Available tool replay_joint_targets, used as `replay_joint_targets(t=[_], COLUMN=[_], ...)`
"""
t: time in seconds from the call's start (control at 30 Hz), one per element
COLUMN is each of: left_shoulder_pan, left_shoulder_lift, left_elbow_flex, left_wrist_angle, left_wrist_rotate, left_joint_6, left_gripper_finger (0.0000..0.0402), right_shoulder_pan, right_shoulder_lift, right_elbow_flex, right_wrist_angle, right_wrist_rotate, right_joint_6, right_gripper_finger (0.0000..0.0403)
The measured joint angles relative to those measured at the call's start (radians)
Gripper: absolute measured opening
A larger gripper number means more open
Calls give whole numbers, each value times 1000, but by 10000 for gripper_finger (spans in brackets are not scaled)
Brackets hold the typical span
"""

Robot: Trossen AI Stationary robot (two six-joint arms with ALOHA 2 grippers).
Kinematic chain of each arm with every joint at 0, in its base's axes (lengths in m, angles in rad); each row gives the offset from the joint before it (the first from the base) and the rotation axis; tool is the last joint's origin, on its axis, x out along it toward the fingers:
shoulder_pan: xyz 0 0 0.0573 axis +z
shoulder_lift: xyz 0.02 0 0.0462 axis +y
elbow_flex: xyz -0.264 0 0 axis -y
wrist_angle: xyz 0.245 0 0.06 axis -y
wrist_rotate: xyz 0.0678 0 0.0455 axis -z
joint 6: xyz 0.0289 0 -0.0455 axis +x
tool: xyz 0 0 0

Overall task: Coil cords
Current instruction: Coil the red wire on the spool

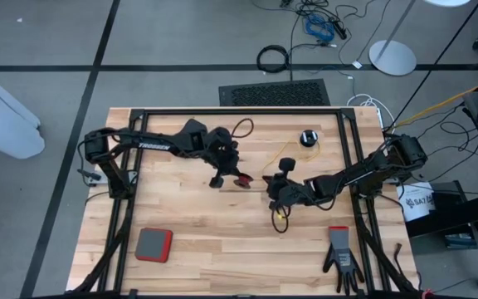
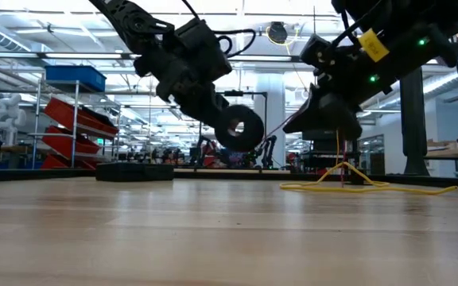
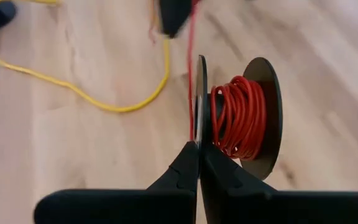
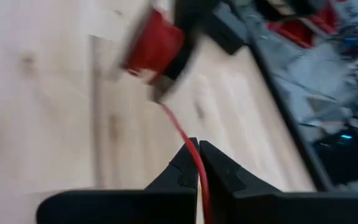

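The reddish-orange cord [image 3: 238, 118] is thin and wiry, wound in tight glossy turns around the hub of a small reel [image 3: 263, 118] with flat round black flanges. My left gripper [image 3: 199, 152] is clamped on the thin edge of one flange, holding the reel clear of the wood near the middle of the table [image 1: 206, 257]. From the reel one taut strand runs across to my right gripper [image 4: 198, 155], whose fingers are pinched tight on the cord itself, just right of centre in the high view.

The yellow cord [image 2: 348, 184] lies slack on the boards in loose loops below and beside my right gripper, trailing back to a second black reel [image 1: 308, 137] with a pale centre that sits flat near the far edge.

The table is pale plank wood, smooth with visible grain. A flat red and grey pad [image 1: 153, 244] lies toward the near left corner and a dark glove [image 1: 339, 257] toward the near right, both well apart from the cords. Bare boards stretch along the near side between them.
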Motion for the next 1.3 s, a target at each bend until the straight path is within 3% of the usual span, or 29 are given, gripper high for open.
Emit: replay_joint_targets(t=[0.23,0.37,0.73,1.03,1.3], left_shoulder_pan=[-41,-74,-151,-186,-208], left_shoulder_lift=[0,0,0,1,25], left_elbow_flex=[0,0,0,0,0], left_wrist_angle=[-4,5,20,249,438], left_wrist_rotate=[-179,-303,-563,-883,-964], left_joint_6=[110,168,304,271,218], left_gripper_finger=[4,4,4,4,4], right_shoulder_pan=[-10,-20,-24,-24,-25], right_shoulder_lift=[0,0,-59,-129,-122], right_elbow_flex=[0,0,0,2,2], right_wrist_angle=[-2,-3,3,118,263], right_wrist_rotate=[-186,-223,-224,-214,-78], right_joint_6=[16,39,88,91,41], right_gripper_finger=[0,0,0,0,0])
